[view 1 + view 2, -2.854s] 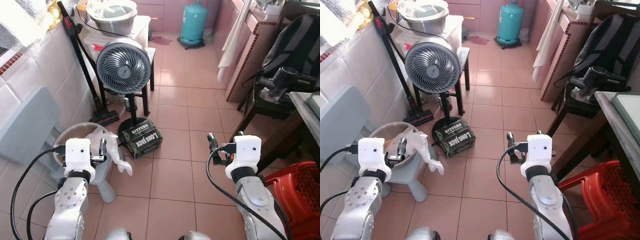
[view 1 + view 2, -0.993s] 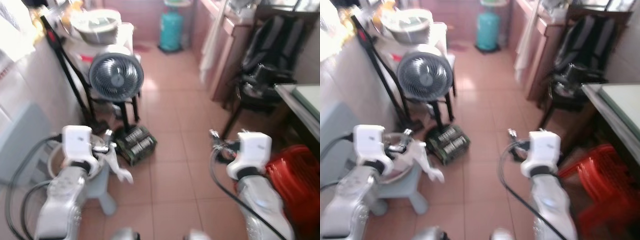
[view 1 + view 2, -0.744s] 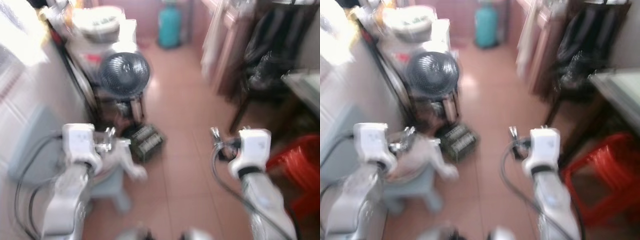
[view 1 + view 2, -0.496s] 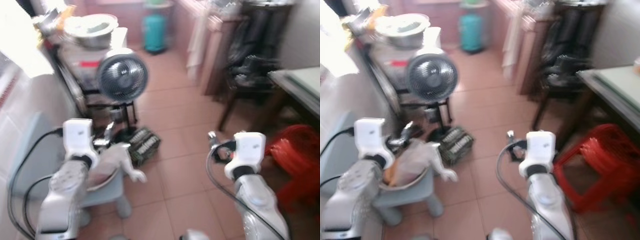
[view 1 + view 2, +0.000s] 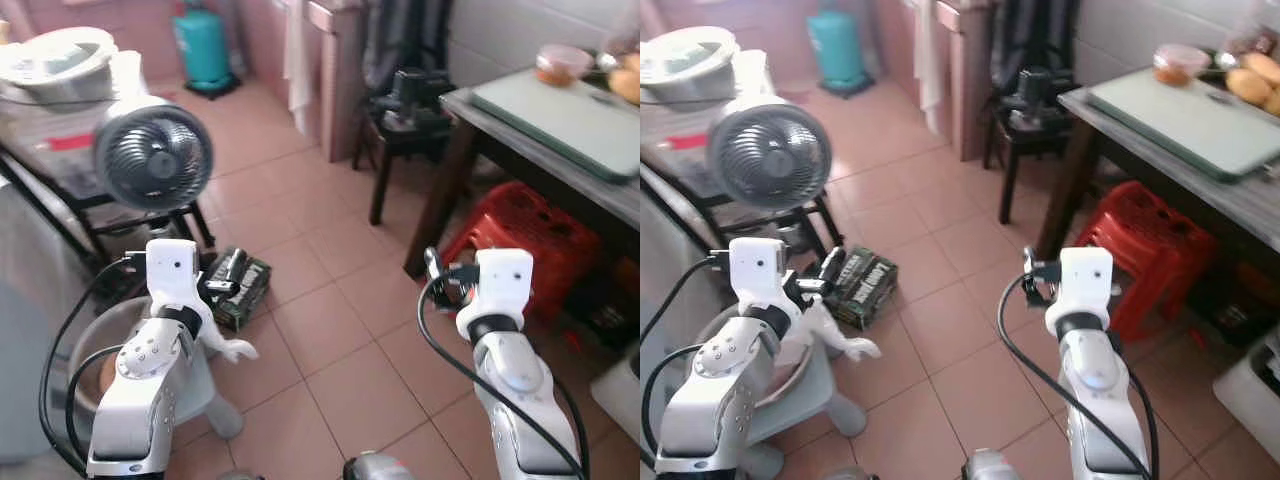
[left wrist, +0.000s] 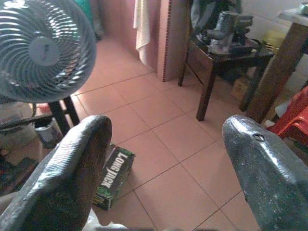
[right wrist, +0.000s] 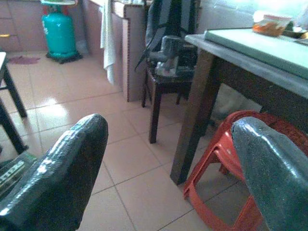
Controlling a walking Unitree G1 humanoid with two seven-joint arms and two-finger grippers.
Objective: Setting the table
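Red stool [image 5: 512, 225], table [image 5: 560, 130] now closer.

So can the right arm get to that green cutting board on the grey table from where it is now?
Probably not yet. The right gripper hangs open over the floor, slightly higher than the grey table's top and short of it; the green cutting board lies farther back, past the red plastic stool.

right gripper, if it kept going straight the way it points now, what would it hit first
Probably the dark wooden leg of the table, with the red stool just beside it. The right gripper is open and empty, and the floor between looks free, though depth is uncertain.
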